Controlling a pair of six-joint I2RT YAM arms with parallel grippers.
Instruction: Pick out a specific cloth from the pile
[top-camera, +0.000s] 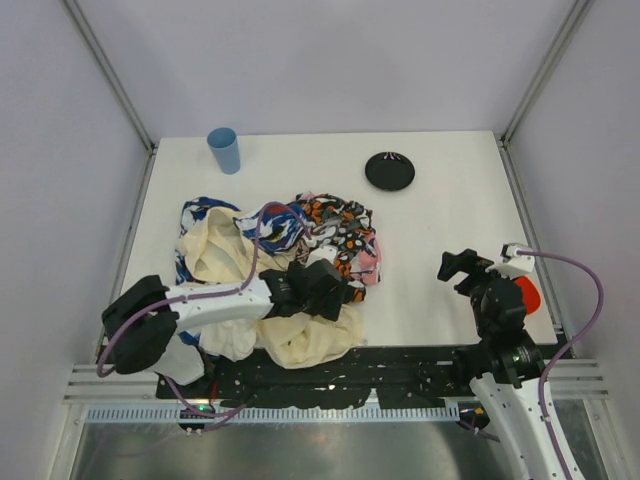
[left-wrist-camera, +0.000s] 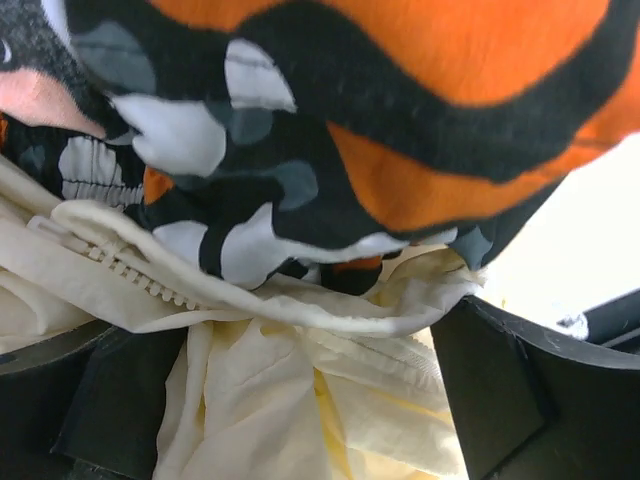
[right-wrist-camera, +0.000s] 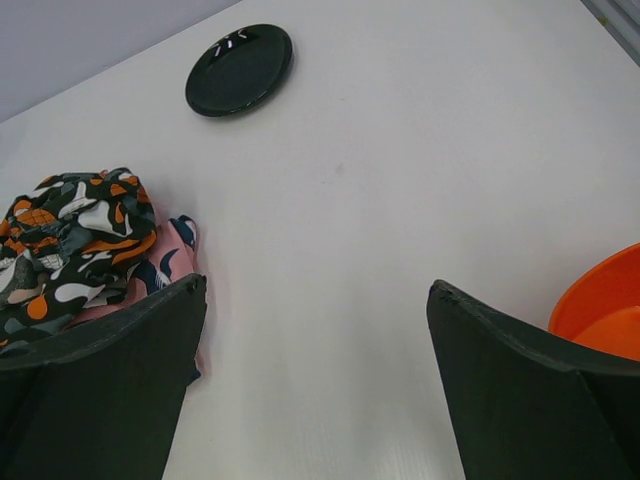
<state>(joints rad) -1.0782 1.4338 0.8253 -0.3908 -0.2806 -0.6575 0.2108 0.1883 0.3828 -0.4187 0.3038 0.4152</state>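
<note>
The pile (top-camera: 275, 265) of mixed fabrics lies left of the table's middle. Its cream cloth (top-camera: 305, 335) spreads toward the near edge, and orange-black-white fabric (top-camera: 345, 225) sits at the back right. My left gripper (top-camera: 340, 283) is low on the pile's right side and open. In the left wrist view, cream cloth (left-wrist-camera: 290, 390) with a zipper fills the space between the dark fingers (left-wrist-camera: 520, 400), under the orange-black-white fabric (left-wrist-camera: 420, 110). The teal cloth is hidden. My right gripper (top-camera: 458, 268) hovers open over bare table (right-wrist-camera: 400, 200), right of the pile, with nothing between its fingers (right-wrist-camera: 520, 390).
A blue cup (top-camera: 224, 150) stands at the back left and a black plate (top-camera: 389, 171) lies at the back right. An orange bowl (right-wrist-camera: 605, 310) sits close beside the right gripper. Pink patterned cloth (right-wrist-camera: 165, 265) edges the pile toward the right arm. Frame posts stand at the table's corners.
</note>
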